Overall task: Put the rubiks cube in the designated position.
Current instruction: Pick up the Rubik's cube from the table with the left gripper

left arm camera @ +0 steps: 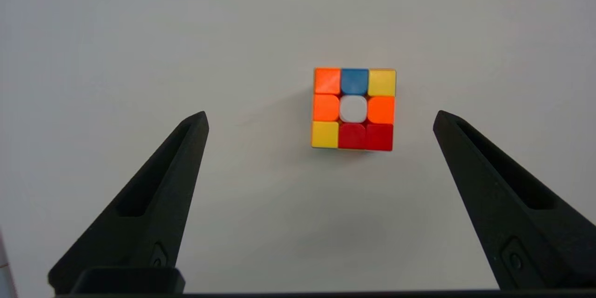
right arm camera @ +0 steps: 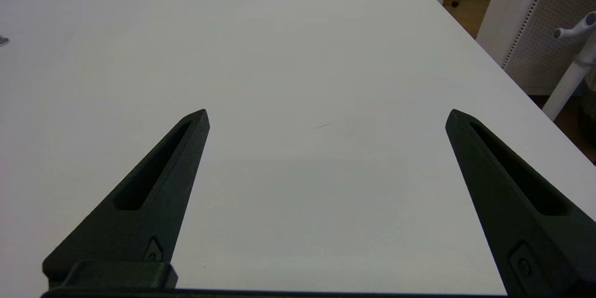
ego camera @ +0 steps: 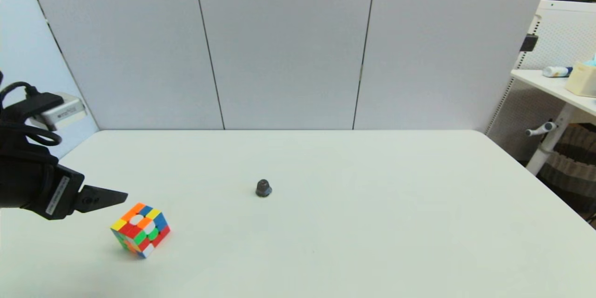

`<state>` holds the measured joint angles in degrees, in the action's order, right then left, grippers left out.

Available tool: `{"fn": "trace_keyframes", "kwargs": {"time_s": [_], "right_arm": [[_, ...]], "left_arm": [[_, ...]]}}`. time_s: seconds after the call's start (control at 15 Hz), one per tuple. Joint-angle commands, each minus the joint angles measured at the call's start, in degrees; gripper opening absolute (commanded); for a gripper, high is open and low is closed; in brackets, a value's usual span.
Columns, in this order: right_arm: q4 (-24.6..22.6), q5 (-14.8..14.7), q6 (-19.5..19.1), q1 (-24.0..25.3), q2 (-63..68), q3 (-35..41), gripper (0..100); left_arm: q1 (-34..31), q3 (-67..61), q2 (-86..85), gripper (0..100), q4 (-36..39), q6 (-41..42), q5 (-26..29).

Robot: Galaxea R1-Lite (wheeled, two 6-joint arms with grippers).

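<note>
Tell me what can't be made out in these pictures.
- rubiks cube: left wrist view shows only its top face; the sides are hidden.
- left hand: head view's edge cuts off its arm.
- right hand: outside head view.
- Designated position: unmarked.

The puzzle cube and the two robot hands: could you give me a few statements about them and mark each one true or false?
1. The left end effector is open and holds nothing. True.
2. The rubiks cube is gripped and lifted off the table. False: it rests on the white table, with the left end effector above it and its fingers clear of it.
3. The centre square of the cube's upward face is white. True.
4. The small dark knob sits on top of the cube. False: it stands apart, nearer the middle of the table.
5. The right end effector is shut on the cube. False: it is open over bare table, with no cube near it.
</note>
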<state>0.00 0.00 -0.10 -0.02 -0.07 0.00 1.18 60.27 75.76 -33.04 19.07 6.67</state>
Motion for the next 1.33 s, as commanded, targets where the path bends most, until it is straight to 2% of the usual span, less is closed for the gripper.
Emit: {"fn": "trace_keyframes", "kwargs": {"time_s": [0.07,1.33], "right_arm": [[0.0,0.0,0.0,0.0,0.1,0.0,100],[0.0,0.0,0.0,-0.1,0.1,0.0,100]], "left_arm": [[0.9,-0.5,5.2,100,-0.8,0.4,0.5],[3.8,-2.4,17.9,100,0.3,0.6,0.3]]}}
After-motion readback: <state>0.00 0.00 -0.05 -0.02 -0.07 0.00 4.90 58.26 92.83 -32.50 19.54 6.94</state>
